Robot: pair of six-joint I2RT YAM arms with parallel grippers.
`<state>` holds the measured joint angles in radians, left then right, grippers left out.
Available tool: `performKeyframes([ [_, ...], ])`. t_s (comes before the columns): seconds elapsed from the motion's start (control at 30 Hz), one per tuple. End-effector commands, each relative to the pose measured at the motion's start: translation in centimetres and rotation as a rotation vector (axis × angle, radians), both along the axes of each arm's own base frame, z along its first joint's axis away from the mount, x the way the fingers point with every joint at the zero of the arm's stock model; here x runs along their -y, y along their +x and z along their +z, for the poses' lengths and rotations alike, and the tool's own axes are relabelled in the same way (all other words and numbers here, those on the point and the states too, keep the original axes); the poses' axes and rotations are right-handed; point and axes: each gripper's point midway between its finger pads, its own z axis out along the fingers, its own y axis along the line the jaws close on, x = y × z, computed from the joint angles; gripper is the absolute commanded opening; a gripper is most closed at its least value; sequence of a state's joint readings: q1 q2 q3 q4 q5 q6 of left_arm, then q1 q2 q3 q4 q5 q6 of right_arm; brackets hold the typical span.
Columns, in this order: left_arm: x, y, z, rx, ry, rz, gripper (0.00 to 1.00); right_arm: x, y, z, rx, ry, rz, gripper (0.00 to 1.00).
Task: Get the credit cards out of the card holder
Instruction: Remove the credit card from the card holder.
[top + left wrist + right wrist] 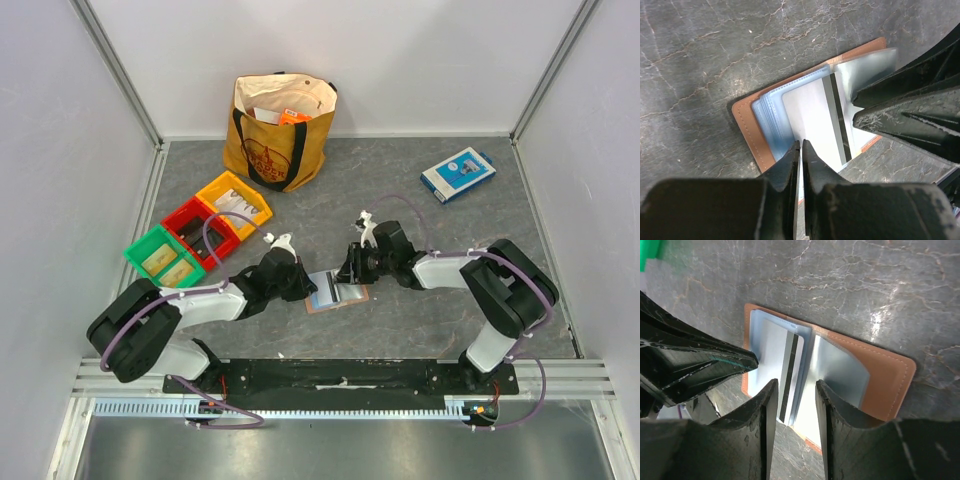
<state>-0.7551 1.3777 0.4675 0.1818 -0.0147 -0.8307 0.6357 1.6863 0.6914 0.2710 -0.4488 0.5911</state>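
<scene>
The card holder lies open on the dark table between both arms, tan leather with pale blue sleeves. A pale credit card with a black stripe sticks partly out of a sleeve; it also shows in the right wrist view. My left gripper is shut on the near edge of that card. My right gripper is open, low over the holder's middle fold, its jaws either side of the card's striped end.
A tan tote bag stands at the back. A blue-and-white flat box lies at the back right. Yellow, red and green bins sit at the left. The two grippers are close together.
</scene>
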Motion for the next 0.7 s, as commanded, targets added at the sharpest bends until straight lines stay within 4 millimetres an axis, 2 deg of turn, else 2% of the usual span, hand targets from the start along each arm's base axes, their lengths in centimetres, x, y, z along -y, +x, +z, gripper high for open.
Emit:
performKeyframes([
  [0.0,0.0,-0.7,-0.8,-0.042,-0.027,0.006,0.10,-0.1,0.8,0.8,0.007,0.098,-0.011,0.42],
  [0.17,-0.5,-1.2,-1.4,-0.071,-0.019,0.013,0.07,-0.8,-0.5,0.3,-0.043,0.169,0.043,0.36],
  [0.4,-0.7,-1.6,-1.7,-0.085,-0.013,0.015,0.05,-1.2,-0.9,-0.2,-0.072,0.208,0.070,0.30],
  [0.5,-0.7,-1.6,-1.7,-0.085,-0.012,0.016,0.04,-1.2,-0.9,-0.1,-0.077,0.231,0.073,0.23],
  [0.67,-0.9,-1.5,-1.6,-0.081,-0.004,0.023,0.04,-0.5,-1.0,-0.4,-0.094,0.240,0.069,0.06],
])
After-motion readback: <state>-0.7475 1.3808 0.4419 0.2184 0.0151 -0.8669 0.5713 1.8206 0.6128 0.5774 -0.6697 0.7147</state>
